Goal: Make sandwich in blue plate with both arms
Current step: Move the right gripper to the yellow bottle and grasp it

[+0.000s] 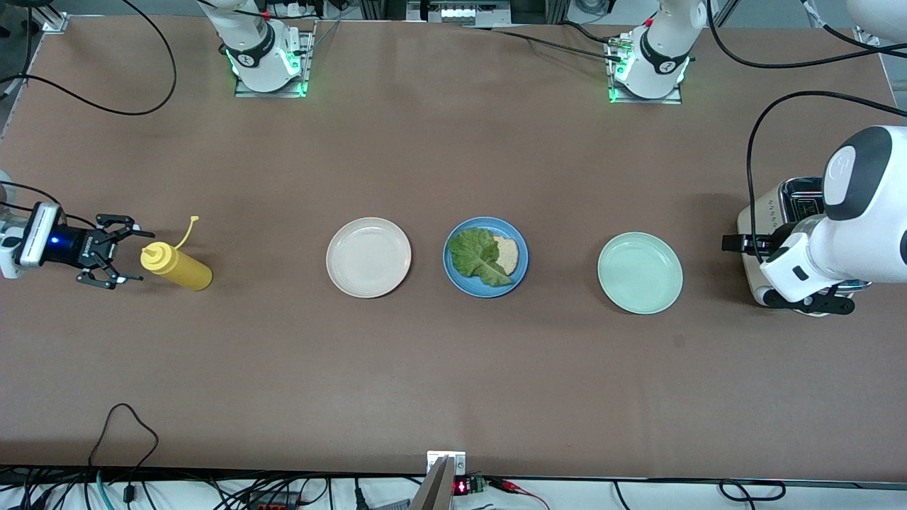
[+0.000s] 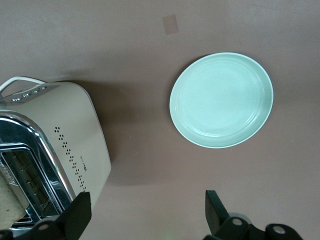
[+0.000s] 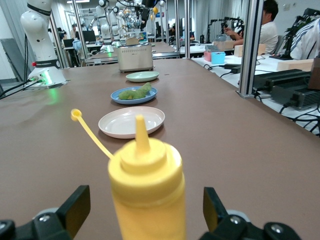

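- Lowest of the three plates in the front view, the pale mint-green round plate lies bare on the brown table, toward the left arm's end.
- Beside it, in the middle of the row, sits the round medium-blue plate with a shallow raised rim; on it lies a slice of light tan bread with a crinkled green lettuce leaf spread over most of it. Only one slice shows.
- Next along, toward the right arm's end, is the beige-white round plate, with nothing on it.
- Farther toward that end stands a yellow plastic squeeze bottle, its cap hanging loose on a thin strap, the nozzle bare.
- Right gripper: black, held sideways just beside the bottle, fingers spread wide on either side of the bottle's top, as the right wrist view shows; they hold nothing and stand clear of the bottle.
- At the left arm's end stands a cream and chrome toaster, partly hidden by the white left arm.
- Left gripper: up over the table between the toaster and the mint-green plate, its black fingers parted and empty.
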Controlling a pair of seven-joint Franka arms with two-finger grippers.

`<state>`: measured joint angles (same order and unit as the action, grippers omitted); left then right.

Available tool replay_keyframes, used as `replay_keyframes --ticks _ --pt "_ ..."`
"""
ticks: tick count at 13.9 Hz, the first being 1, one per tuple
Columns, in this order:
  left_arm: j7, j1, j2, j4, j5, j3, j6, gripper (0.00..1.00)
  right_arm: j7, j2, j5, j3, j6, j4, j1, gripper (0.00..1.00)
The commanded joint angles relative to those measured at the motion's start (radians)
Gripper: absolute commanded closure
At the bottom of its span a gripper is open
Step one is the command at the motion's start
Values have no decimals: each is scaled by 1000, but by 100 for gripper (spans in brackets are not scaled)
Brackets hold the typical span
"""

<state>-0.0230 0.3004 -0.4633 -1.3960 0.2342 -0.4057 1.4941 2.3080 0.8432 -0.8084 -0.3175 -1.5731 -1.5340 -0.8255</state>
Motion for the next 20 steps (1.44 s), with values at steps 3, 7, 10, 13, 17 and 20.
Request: replay_keyframes --ticks 3,7,10,13,17,20 --pt "8 3 -2 14 27 -5 17 0 59 126 -15 -18 21 90 -20 0" --pt "8 2 -2 12 27 -5 18 0 83 180 -17 -18 21 95 -18 0" --pt "9 2 -2 12 27 -5 18 0 90 203 -24 -20 24 94 -15 0" --pt "8 2 -2 12 27 -5 18 0 93 212 -28 -25 28 92 0 0" --pt "9 5 -2 12 27 -5 18 0 94 218 -46 -26 36 92 35 0" --pt "9 5 -2 11 25 -5 18 0 94 218 -46 -26 36 92 45 2"
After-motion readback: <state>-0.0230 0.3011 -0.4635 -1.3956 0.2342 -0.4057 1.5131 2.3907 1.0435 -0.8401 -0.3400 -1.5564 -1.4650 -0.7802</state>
